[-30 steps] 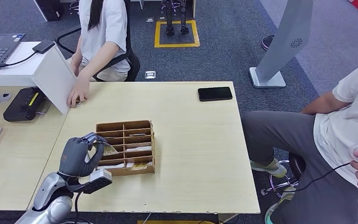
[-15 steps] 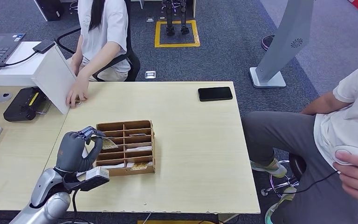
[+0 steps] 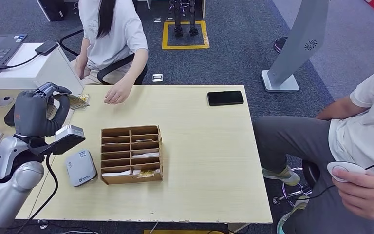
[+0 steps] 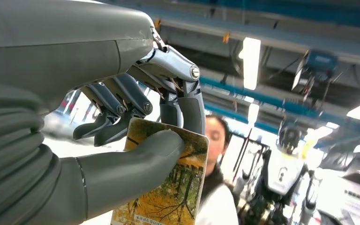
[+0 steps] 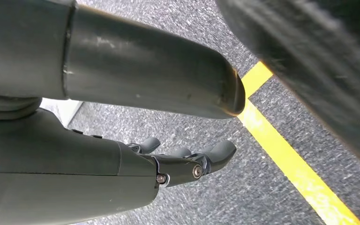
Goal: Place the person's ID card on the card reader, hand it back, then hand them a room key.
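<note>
Pinching room key (image 4: 176, 187), left hand (image 3: 31, 114) raised above wooden table (image 3: 204, 146), grey carpet (image 3: 233, 63) beyond

Tight at the far-left corner, open desk to the right.
The person's hand (image 3: 115, 93) rests just past the left robot hand (image 3: 31, 113); the white panel (image 3: 53, 73) crowds that corner, while the wooden organizer (image 3: 131, 154) and card reader (image 3: 81, 167) block the near side.

Autumn-forest room key (image 4: 178, 187) pinched in raised left hand (image 3: 31, 114)
</note>
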Available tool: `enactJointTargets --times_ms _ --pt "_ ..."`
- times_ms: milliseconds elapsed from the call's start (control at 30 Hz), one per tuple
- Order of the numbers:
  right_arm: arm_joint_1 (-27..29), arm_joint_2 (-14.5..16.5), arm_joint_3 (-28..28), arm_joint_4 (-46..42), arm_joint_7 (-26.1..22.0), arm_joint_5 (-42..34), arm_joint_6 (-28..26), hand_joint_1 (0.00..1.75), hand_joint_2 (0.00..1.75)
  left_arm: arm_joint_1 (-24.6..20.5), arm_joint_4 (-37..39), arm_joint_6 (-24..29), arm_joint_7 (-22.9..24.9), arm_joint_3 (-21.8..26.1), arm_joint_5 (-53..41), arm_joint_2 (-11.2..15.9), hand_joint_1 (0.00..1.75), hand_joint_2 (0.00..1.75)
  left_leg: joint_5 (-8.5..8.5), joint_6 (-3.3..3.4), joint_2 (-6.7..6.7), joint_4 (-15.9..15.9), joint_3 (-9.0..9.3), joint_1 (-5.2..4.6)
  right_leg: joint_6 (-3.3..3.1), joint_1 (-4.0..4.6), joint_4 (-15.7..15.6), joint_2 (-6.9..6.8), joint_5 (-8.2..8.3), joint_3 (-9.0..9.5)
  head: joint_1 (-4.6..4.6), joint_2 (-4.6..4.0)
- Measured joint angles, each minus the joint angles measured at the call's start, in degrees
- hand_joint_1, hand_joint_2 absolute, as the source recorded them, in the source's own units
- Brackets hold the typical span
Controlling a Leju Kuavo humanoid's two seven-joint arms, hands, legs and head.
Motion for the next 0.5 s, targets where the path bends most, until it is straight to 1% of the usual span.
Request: enactJointTargets --times_ms 100,200,300,500 --pt "-0.7 0.2 0.7 0.0 0.1 0.0 0.2 0.00 0.00 -4.3 3.1 -0.1 1.9 0.1 -0.4 -0.8 1.75 1.75 0.02 0.03 0.01 0.0 -0.01 -0.01 0.08 -0.01 0.0 0.00 0.07 0.01 0.05 0.00" --pt "-1.1 0.4 1.3 0.0 0.2 0.0 0.2 0.00 0.00 -7.0 6.1 -0.4 2.7 0.1 0.2 -1.5 1.75 1.75 0.03 0.04 0.04 0.0 -0.01 -0.01 0.12 -0.01 0.0 0.03 0.12 0.00 0.04 0.00" --pt "-1.3 0.6 1.5 0.0 0.3 0.0 0.2 0.00 0.00 -8.2 8.0 -0.4 2.8 0.1 0.5 -2.1 1.75 1.75 0.04 0.04 0.03 0.0 -0.01 -0.01 0.12 -0.01 0.0 0.03 0.12 0.00 0.03 0.00" --pt "-1.5 0.7 1.7 0.0 0.3 0.0 0.2 0.00 0.00 -8.8 9.7 -0.3 2.8 0.1 0.6 -2.8 1.75 1.75 0.03 0.04 0.03 0.0 -0.03 -0.01 0.12 -0.01 0.0 0.04 0.11 -0.01 0.02 0.00"
